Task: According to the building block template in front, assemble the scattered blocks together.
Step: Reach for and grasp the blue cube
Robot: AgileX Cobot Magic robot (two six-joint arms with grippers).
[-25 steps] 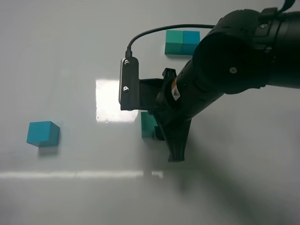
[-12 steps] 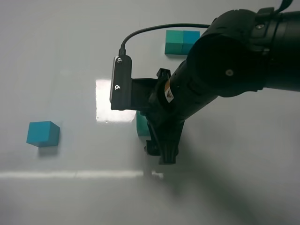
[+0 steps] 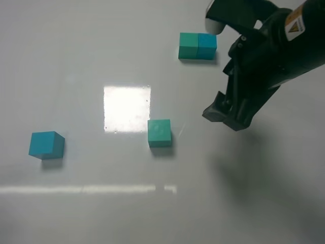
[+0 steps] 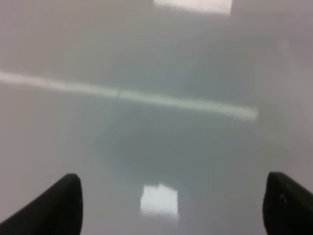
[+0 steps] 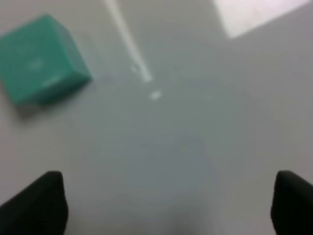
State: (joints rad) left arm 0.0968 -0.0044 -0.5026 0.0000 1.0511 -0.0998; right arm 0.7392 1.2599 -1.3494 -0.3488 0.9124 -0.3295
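Where overhead shows template [image 3: 197,46], right wrist: green cube [image 5: 41,58].

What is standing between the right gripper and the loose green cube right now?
Nothing visible. The right gripper, open, is to the right of the green cube in the high view, with only tabletop between them. The joined green-and-blue pair sits farther back, off that path.

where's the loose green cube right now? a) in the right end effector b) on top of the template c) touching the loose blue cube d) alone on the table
d: the green cube rests by itself on the table, apart from the right end effector, which is open and empty.
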